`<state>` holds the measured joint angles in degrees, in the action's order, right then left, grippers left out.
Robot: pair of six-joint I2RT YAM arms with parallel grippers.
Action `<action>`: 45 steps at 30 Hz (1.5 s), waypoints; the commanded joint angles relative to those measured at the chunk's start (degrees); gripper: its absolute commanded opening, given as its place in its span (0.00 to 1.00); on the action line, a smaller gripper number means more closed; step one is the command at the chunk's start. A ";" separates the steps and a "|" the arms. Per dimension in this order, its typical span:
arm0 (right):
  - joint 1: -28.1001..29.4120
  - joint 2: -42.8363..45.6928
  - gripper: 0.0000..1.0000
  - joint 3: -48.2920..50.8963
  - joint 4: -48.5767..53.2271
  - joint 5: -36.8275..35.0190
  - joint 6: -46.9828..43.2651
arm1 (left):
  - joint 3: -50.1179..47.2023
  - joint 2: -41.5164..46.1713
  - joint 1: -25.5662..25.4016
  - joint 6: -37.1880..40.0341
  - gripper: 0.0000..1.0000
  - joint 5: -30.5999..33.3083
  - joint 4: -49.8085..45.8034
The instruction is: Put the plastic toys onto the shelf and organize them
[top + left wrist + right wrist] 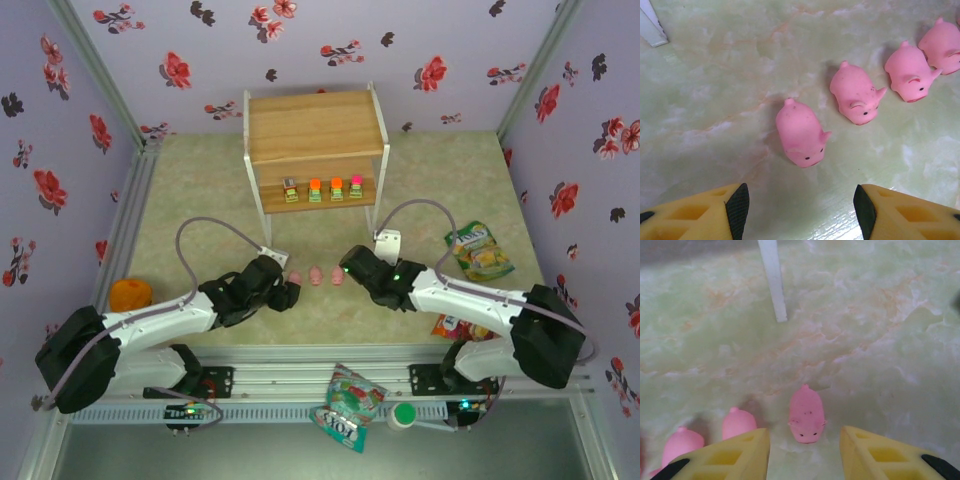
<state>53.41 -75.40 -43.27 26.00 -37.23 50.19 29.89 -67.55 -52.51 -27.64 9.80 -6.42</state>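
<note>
lavender walls with red and dark flowers close in a pale green marbled table [200, 190]. at the far middle stands the shelf [315, 125], two light wooden boards on thin white legs. four blocky toys [314, 189] stand upright side by side on its lower board.

on the table just near of the shelf, between the two arms, lies a row of pink pigs [315, 275]. the left gripper [800, 207] hangs low at the left end of that row, its yellow fingers [700, 215] spread apart with nothing between them. the nearest pig [801, 132] lies just beyond the gap, untouched, and three more trail off to the right of it.

the right gripper [805, 452] is down at the right end of the row, jaws parted and gripping nothing. one pig [807, 415] lies at the mouth of the gap, clear of both fingers, with two more pigs to its left. a white shelf leg [772, 280] stands on the table beyond.

an orange round object [130, 295] sits by the left wall. a green snack bag [478, 252] lies to the right, and another bag [350, 397] rests on the near rail.
</note>
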 commanded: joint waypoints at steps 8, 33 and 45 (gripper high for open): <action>-3.52 -3.96 0.43 1.16 -2.49 5.47 1.44 | 1.31 -0.50 -0.32 1.58 0.62 -0.57 0.70; -6.12 -8.52 0.48 3.72 -8.32 9.18 0.69 | 1.56 -1.18 -0.31 1.67 0.63 -0.49 0.53; -6.69 -9.28 0.49 4.59 -9.38 9.53 0.61 | 1.69 -1.62 -0.32 1.71 0.63 -0.49 0.61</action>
<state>47.33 -84.07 -39.42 17.39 -28.01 50.63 30.00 -68.69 -52.51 -27.62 9.80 -6.42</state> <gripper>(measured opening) 0.490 0.627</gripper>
